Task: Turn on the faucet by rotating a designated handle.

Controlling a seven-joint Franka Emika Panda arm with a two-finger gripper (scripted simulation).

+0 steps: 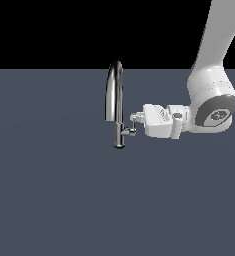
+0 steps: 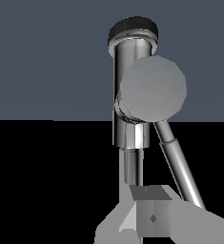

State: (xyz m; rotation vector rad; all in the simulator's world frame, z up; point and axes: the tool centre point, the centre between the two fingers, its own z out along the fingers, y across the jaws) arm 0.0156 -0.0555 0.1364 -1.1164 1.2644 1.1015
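The white Panda arm (image 1: 209,75) comes down from the top corner on the exterior view's right and bends at a round grey-capped wrist joint (image 1: 216,116), so that its hand lies level and points toward the exterior view's left. Under everything spreads a flat slate-blue floor (image 1: 54,200), with black background above it.

Straight ahead of the claw (image 1: 134,120) stands the chrome faucet (image 1: 118,107), its straight stem rising from a small round base and its gooseneck spout arching well above the level of the claw, then dropping on the far side of the stem.

The handle (image 1: 130,132) sits just below the fingertips: a short stub off the lower stem with a thin blade bent upward toward the claw. In the wrist view the stub's round grey end cap (image 2: 153,88) faces the camera and the thin lever rod (image 2: 180,167) runs down beside a grey finger (image 2: 151,214).

The claw's tips reach the blade, but whether they pinch it or stand spread cannot be told.
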